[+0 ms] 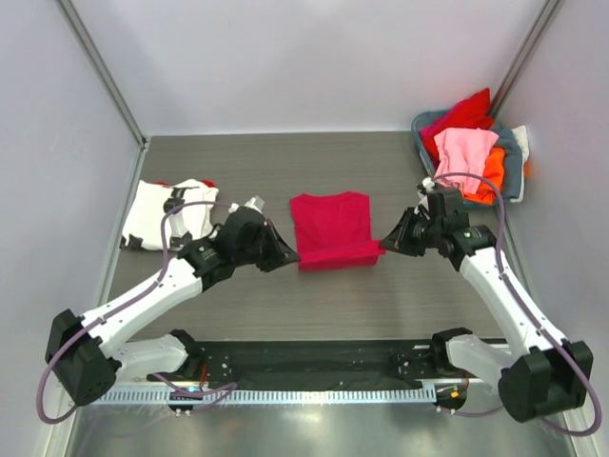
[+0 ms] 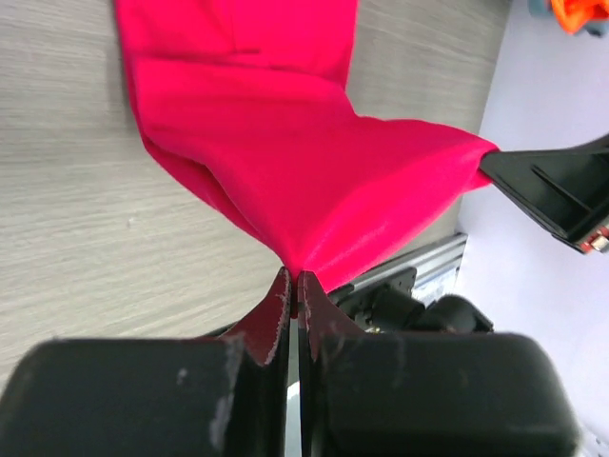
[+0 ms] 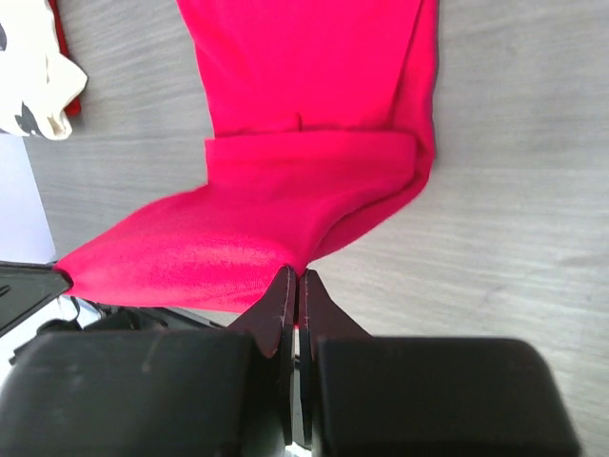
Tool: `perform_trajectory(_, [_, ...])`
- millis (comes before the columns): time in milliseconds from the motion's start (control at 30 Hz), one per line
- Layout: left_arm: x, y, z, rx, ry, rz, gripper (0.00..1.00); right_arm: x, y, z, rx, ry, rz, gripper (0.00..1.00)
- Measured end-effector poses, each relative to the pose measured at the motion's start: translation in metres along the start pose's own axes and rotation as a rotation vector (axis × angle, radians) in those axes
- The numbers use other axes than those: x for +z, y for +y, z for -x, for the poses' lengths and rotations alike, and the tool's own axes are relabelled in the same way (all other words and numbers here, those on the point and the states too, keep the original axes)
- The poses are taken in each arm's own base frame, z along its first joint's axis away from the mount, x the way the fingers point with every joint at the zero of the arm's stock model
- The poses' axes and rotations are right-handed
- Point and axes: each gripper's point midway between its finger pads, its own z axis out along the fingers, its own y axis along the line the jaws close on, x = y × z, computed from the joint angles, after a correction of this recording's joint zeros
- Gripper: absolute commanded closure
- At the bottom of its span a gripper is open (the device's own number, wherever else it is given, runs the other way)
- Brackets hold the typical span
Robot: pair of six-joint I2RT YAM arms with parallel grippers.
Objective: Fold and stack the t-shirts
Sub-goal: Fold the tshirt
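From the top camera I see both arms stretched in from the near edge, the left arm (image 1: 143,300) slanting right and the right arm (image 1: 500,281) slanting left. Their wrists are raised at the two near corners of the crimson t-shirt (image 1: 330,228) in the middle of the counter (image 1: 381,314), with a white t-shirt (image 1: 162,214) well to its left and a basket (image 1: 512,162) of tees (image 1: 464,145) far right. On the left wrist camera the left jaws are clenched on a pinched corner of the crimson t-shirt (image 2: 285,152), which is raised off the wood and runs taut toward the right jaws. The right wrist camera shows the right jaws clamped likewise on the opposite corner, the near hem lifted and the rest lying folded beyond.
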Motion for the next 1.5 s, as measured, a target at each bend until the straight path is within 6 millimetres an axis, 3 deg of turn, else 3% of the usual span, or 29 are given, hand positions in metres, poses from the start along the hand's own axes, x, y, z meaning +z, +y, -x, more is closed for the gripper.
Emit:
perform_trajectory(433, [0.035,0.001,0.064,-0.044,-0.003,0.055,1.0,0.044,0.016,0.064,-0.041,0.011,-0.042,0.99])
perform_trajectory(1000, [0.098,-0.002,0.149,-0.079,-0.002,0.067,1.0,0.12,0.011,0.141,-0.025,0.029,-0.054,0.99])
perform_trajectory(1300, [0.145,0.013,0.188,-0.121,-0.004,0.083,1.0,0.165,0.013,0.184,-0.026,0.001,-0.03,0.93])
perform_trajectory(1433, [0.152,0.021,0.202,-0.137,-0.019,0.09,1.0,0.19,0.013,0.195,-0.021,0.011,-0.009,0.93])
perform_trajectory(1500, [0.154,0.023,0.208,-0.141,-0.03,0.088,0.99,0.201,0.011,0.196,-0.012,0.024,-0.002,0.84])
